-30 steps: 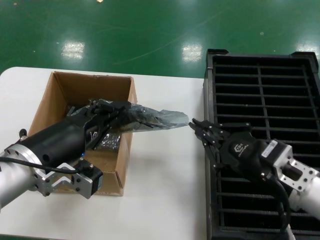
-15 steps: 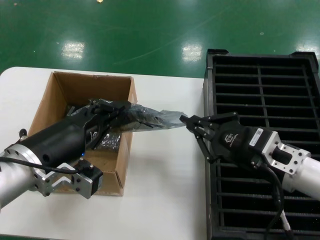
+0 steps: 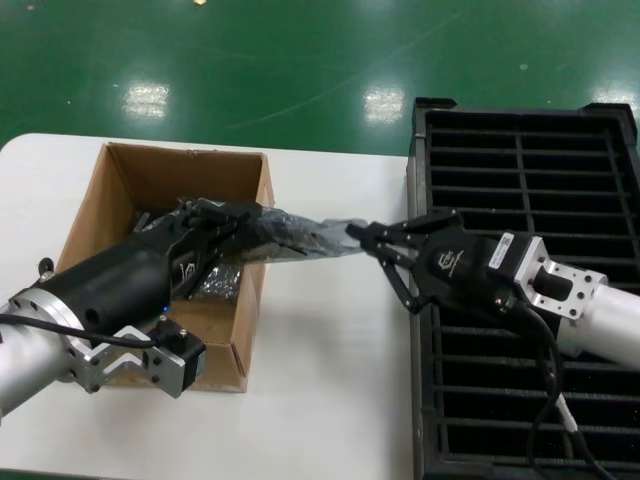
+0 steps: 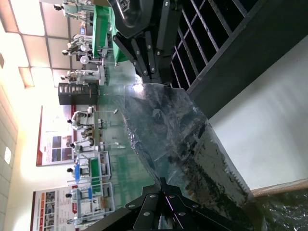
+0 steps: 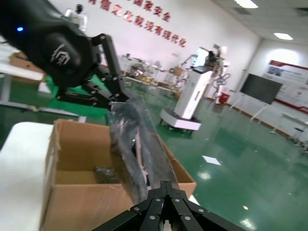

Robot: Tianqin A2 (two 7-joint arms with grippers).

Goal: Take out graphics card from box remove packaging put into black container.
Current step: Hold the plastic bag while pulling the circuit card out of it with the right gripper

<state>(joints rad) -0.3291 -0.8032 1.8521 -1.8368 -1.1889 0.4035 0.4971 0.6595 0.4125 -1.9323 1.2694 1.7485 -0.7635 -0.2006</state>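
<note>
Left end effector (image 3: 215, 228): gripping one end of the crinkly, shiny grey-blue translucent anti-static plastic bag (image 3: 300, 235) above the shallow brown corrugated cardboard box (image 3: 150, 180); its black fingers are clamping the bag over the box's right wall.
Right end effector (image 3: 375, 240): reaching in from over the large black slatted plastic crate (image 3: 530, 160); its fingers are shut at the bag's free end, and the right wrist view is showing the tips in front of the plastic.
Bag: hanging stretched from the left end effector toward the right one, clear of the white desk (image 3: 320, 380); one end is sitting over the box, the other just beside the crate's near wall.
Graphics card: a dark flat shape is showing through the plastic in the wrist views; it seems to be sitting inside the bag, though bracket and ports are too veiled to make out.
Box contents: more dark bagged items are lying on the box floor.
Risk: the right fingertips may come to pinch only thin film, so a pull could tear or slip off; if both then grip plastic alone, the card could slide out and drop onto the desk.
Further risk: tugging too hard could be dragging the light box sideways.
</note>
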